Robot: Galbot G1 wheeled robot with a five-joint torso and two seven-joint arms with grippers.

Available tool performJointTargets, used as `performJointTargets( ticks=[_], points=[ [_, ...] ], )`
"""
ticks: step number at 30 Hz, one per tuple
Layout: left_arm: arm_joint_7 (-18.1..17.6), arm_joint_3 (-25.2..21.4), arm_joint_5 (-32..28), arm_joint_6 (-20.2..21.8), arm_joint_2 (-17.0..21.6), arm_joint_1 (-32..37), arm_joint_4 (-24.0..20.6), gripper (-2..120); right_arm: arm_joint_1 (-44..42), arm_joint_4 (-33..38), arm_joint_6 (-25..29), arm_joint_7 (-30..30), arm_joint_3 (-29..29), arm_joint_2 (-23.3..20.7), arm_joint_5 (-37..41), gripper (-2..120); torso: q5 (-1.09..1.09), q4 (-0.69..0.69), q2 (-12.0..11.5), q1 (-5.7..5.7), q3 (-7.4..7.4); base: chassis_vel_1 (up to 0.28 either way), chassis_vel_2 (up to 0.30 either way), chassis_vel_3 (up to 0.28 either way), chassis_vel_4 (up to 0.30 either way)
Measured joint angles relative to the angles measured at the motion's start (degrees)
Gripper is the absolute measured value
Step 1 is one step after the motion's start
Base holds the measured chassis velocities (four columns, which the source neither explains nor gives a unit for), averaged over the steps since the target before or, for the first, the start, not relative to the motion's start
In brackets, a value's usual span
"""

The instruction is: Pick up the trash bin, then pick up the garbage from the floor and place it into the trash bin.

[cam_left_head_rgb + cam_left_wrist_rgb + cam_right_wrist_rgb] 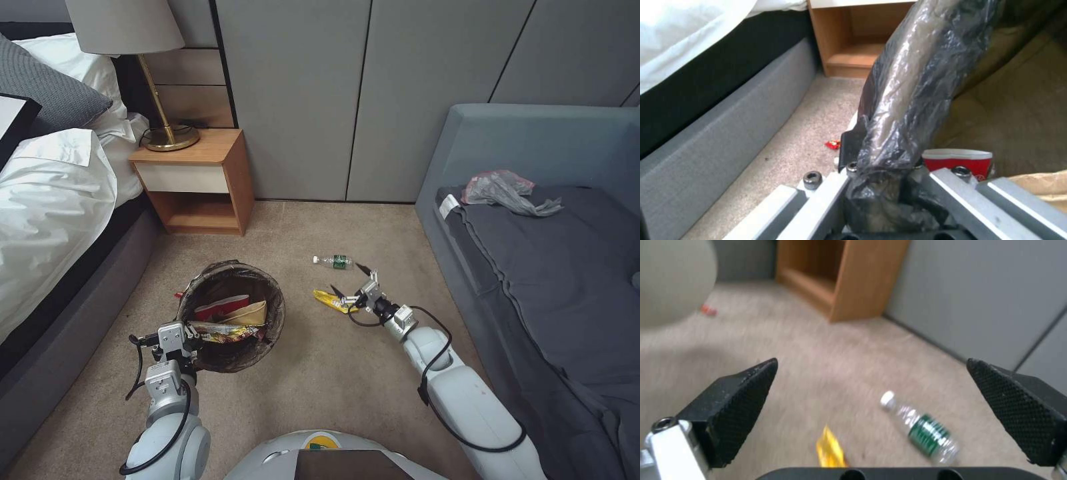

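Observation:
My left gripper point(189, 335) is shut on the near rim of the trash bin point(230, 280), a round bin lined with a dark bag. In the left wrist view its fingers point(849, 151) pinch the bagged rim point(907, 83). Inside the bin lie a red wrapper point(222, 308), tan paper point(250, 313) and another wrapper. My right gripper point(349, 280) is open and hovers low over the carpet. Just under it lies a yellow wrapper point(330, 300) point(830, 448), and a clear green-labelled bottle point(333, 261) point(925, 433) lies just beyond. A small red wrapper point(179, 294) point(832, 144) lies on the floor beside the bin.
A wooden nightstand point(200, 180) with a brass lamp point(160, 100) stands behind the bin, with the bed point(53, 200) to its left. To the right is a grey sofa point(553, 267) with a crumpled plastic bag point(503, 190) on it. Open carpet lies between them.

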Motion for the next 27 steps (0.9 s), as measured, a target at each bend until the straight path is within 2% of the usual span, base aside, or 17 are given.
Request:
performJointTargets(
  ticks=[5,6,7,10,12,19,27],
  points=[
    [-0.04,0.30,0.10,0.15,0.03,-0.30,0.31,0,3.19,-8.26,1.41,-4.22,-1.04,0.73,-1.42,100,-0.01,0.01,0.00,0.00,0.00,0.000,0.000,0.000,0.000],
    [-0.06,0.30,0.12,0.16,0.07,-0.32,0.40,0,4.29,-11.73,2.02,-6.27,-1.02,1.48,-2.34,100,0.00,0.01,0.00,0.00,0.00,0.000,0.000,0.000,0.000],
    [-0.06,0.30,0.12,0.16,0.07,-0.32,0.40,0,4.29,-11.73,2.02,-6.27,-1.02,1.48,-2.34,100,0.00,0.01,0.00,0.00,0.00,0.000,0.000,0.000,0.000],
    [-0.08,0.30,0.13,0.19,0.17,-0.24,0.41,0,6.25,-19.20,3.26,-8.86,-0.85,3.00,-3.20,100,-0.01,0.02,0.00,0.00,0.00,0.000,0.000,0.000,0.000],
    [-0.09,0.30,0.13,0.21,0.21,-0.21,0.41,0,7.01,-21.68,3.87,-9.85,-0.80,3.41,-3.55,100,0.00,-0.01,0.00,0.00,0.00,0.000,0.000,0.000,0.000],
    [-0.13,0.36,0.20,0.22,0.18,0.09,0.25,0,9.71,-27.83,5.12,-11.45,-0.51,4.53,-4.80,100,-0.02,0.01,0.01,0.00,0.00,0.000,0.000,0.000,0.000],
    [-0.13,0.36,0.27,0.17,0.15,0.35,0.02,0,13.15,-34.73,6.93,-10.14,0.27,6.87,-6.58,100,-0.02,0.01,0.01,0.00,0.00,0.000,0.000,0.000,0.000]
  ],
)
